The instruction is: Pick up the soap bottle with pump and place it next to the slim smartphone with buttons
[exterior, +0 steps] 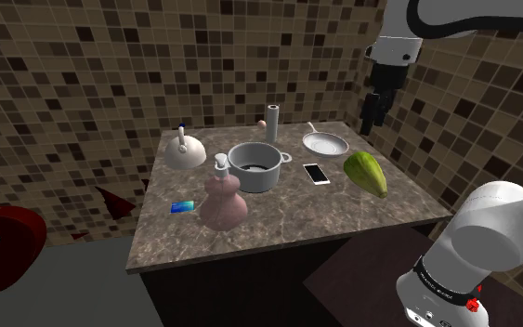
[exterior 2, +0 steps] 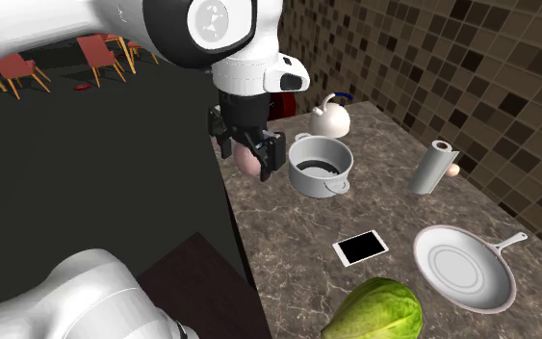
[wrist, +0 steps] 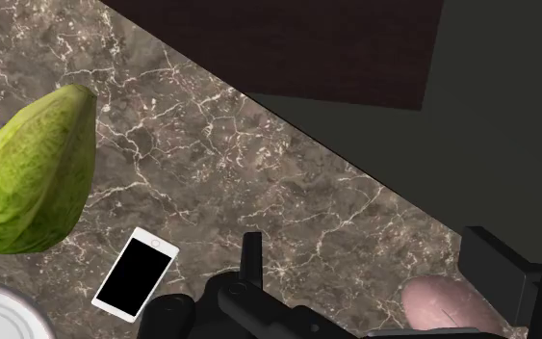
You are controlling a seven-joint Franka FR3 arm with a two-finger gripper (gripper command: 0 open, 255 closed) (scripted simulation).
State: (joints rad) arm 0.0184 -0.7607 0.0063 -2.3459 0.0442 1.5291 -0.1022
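The soap bottle (exterior: 222, 201) is pink and round-bellied with a white pump, and stands near the front of the marble counter (exterior: 278, 218). The slim smartphone (exterior: 317, 173), white with a black screen, lies flat to its right, beyond a pot. My black gripper (exterior: 372, 121) hangs open and empty, high above the counter's back right. In the second exterior view the gripper (exterior 2: 249, 154) partly covers the bottle (exterior 2: 247, 168). In the wrist view the phone (wrist: 136, 273) lies beside one finger (wrist: 251, 258), and the pink bottle (wrist: 449, 305) shows near the other.
A grey pot (exterior: 254, 167) stands between bottle and phone. A green cabbage (exterior: 366, 173) lies right of the phone, with a white frying pan (exterior: 326, 143) behind it. A kettle (exterior: 185, 150), a paper roll (exterior: 273, 123) and a blue card (exterior: 182, 206) share the counter.
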